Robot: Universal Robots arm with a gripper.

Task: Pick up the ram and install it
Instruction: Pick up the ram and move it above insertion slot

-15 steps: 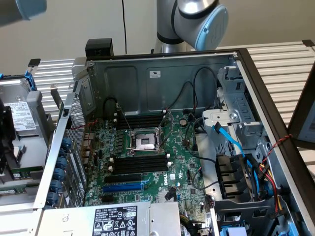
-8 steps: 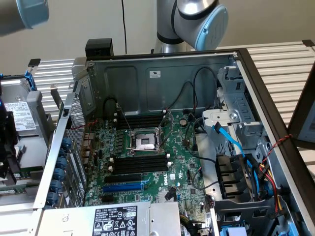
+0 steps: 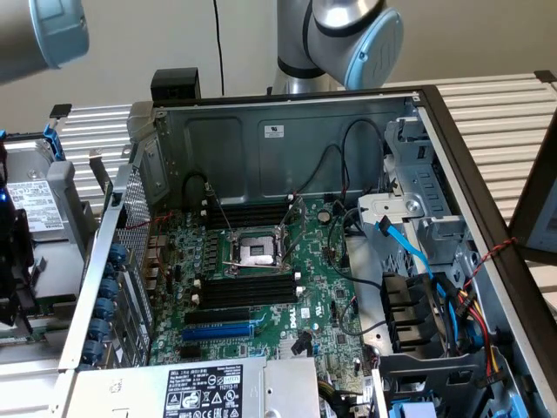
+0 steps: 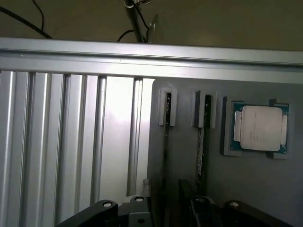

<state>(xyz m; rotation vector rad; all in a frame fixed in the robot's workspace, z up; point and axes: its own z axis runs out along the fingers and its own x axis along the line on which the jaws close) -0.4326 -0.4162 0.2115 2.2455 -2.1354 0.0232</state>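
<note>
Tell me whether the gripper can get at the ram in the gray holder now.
Probably yes: the ram stands on edge in its gray holder with nothing covering it, and the open gripper is near it, holding nothing.

A grey tray [image 4: 184, 189] lies on a ribbed aluminium tabletop [image 4: 71, 142], beside a crosswise rail [image 4: 142, 54]. Two thin sticks stand on edge in the tray, side by side but apart, each with one end in a pale clip. The first ram stick [image 4: 166, 156] is nearer the bare ribs, and the second ram stick [image 4: 202, 156] is between it and a processor [image 4: 260, 127] lying flat in its own frame. The end effector [image 4: 170, 215] hangs partly open over the sticks' other ends, gripping nothing. A black cable [image 4: 23, 21] trails beyond the rail.
</note>
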